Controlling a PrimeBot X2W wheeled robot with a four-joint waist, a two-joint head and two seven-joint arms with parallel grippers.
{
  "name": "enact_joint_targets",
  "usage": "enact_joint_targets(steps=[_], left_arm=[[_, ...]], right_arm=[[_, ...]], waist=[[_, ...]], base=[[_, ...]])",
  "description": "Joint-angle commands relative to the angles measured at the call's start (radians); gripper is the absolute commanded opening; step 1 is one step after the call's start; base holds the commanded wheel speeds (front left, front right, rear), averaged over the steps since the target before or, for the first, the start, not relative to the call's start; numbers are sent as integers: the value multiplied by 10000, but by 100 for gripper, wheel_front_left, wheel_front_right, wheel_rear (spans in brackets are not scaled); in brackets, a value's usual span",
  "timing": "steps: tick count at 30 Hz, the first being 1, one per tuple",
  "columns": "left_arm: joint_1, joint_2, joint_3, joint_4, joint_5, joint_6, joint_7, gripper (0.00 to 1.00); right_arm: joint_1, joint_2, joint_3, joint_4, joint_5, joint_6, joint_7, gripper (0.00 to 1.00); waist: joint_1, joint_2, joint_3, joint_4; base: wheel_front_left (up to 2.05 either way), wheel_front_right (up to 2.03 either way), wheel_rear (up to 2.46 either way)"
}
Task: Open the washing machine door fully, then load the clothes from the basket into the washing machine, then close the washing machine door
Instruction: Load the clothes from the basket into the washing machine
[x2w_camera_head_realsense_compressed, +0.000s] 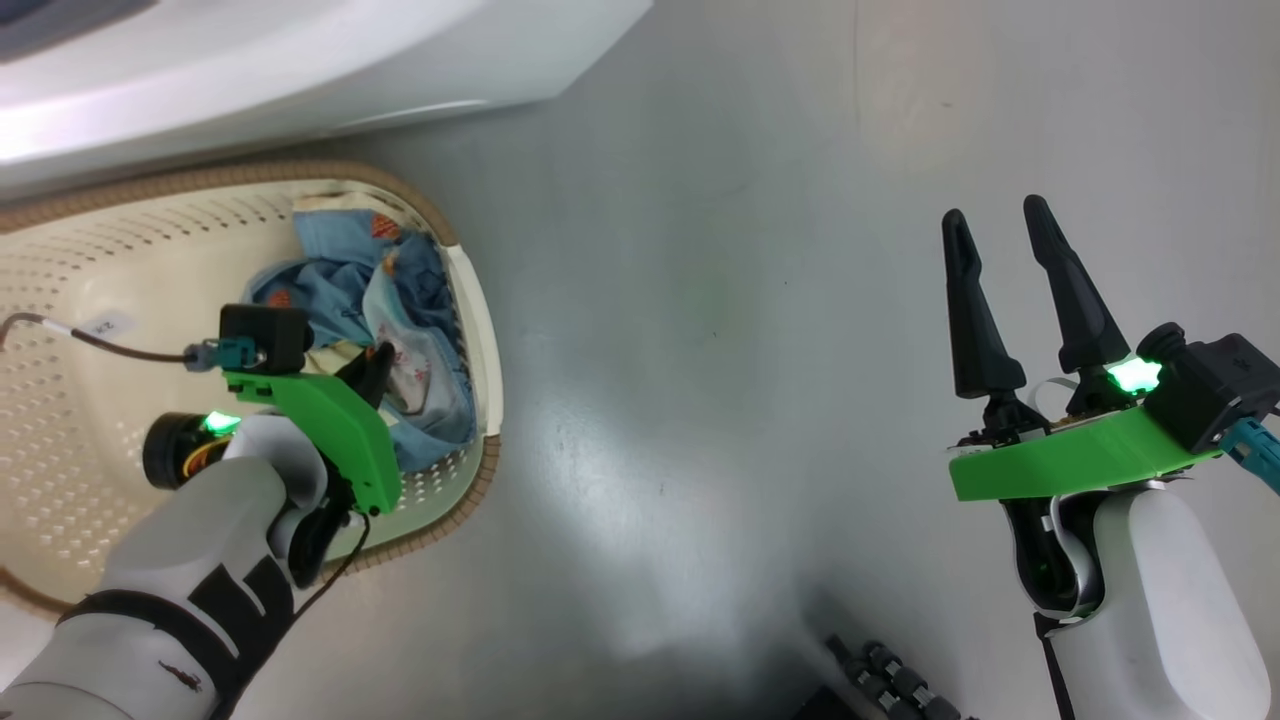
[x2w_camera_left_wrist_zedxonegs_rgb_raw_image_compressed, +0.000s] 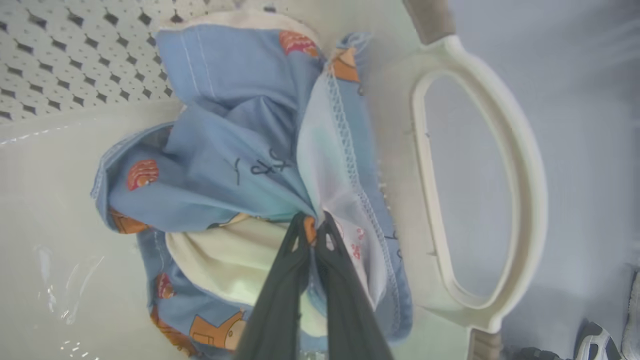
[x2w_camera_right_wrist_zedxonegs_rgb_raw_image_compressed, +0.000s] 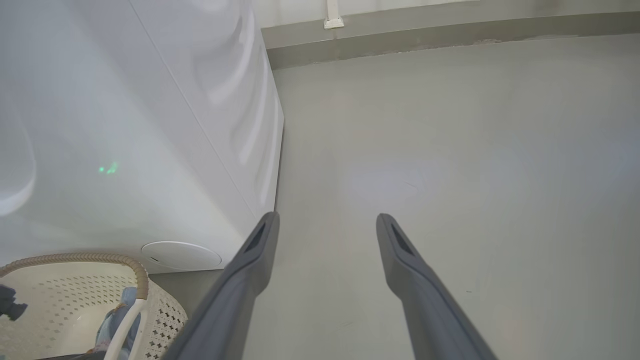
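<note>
Closest to the left wrist lens, the left gripper (x2w_camera_left_wrist_zedxonegs_rgb_raw_image_compressed: 314, 231) is seen with its two dark fingers (x2w_camera_left_wrist_zedxonegs_rgb_raw_image_compressed: 280, 295) pressed together on a fold of the clothes (x2w_camera_left_wrist_zedxonegs_rgb_raw_image_compressed: 235, 155). The fold is pinched where a pale inside-out panel with an overlocked seam meets the blue printed fabric. The clothes are bunched at the end of the basket (x2w_camera_left_wrist_zedxonegs_rgb_raw_image_compressed: 75, 75), against its perforated wall and just beside one side handle (x2w_camera_left_wrist_zedxonegs_rgb_raw_image_compressed: 525, 165). The basket stands on the grey floor (x2w_camera_head_realsense_compressed: 760, 300), near the foot of the washing machine (x2w_camera_right_wrist_zedxonegs_rgb_raw_image_compressed: 125, 130).

The right gripper (x2w_camera_right_wrist_zedxonegs_rgb_raw_image_compressed: 327, 217) is held spread and empty over bare floor, well apart from the basket.

Handling: the fabric is judged to be light, soft and limp; it will drape and trail when raised. A single-fold pinch may lift one garment and drag others. A hold on a seam or a doubled fold is preferred, as thin single layers may slip between narrow tips. Clearance over the basket rim is to be allowed for the hanging tail, since it may snag on the handle.
</note>
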Motion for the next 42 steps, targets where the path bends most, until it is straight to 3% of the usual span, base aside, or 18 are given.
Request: enact_joint_targets(steps=[1, 10, 18, 32, 42], left_arm=[[79, 154, 97, -120, -67, -14, -139, 0], [392, 278, 314, -469, -297, -14, -478, 0], [1464, 466, 2375, -1149, 972, -14, -486, 0], [4296, 55, 6705, -2662, 4206, -14, -487, 0], [5736, -160, 8562, -3882, 5954, -14, -488, 0]], right_arm=[[337, 12, 166, -201, -77, 16, -48, 100], [425, 12, 68, -35, -210, 16, -48, 100], [766, -156, -51, 197, -235, 16, -48, 100], [1740, -528, -169, 614, -161, 16, -48, 100], [2398, -761, -277, 743, -84, 16, -48, 100]], waist=[[0, -1, -138, 92], [0, -1, -1102, 517], [0, -1, -2247, 998], [0, -1, -4414, 1758], [0, -1, -5460, 2033]], base=[[0, 0, 0], [0, 0, 0], [0, 0, 0], [0, 0, 0], [0, 0, 0]])
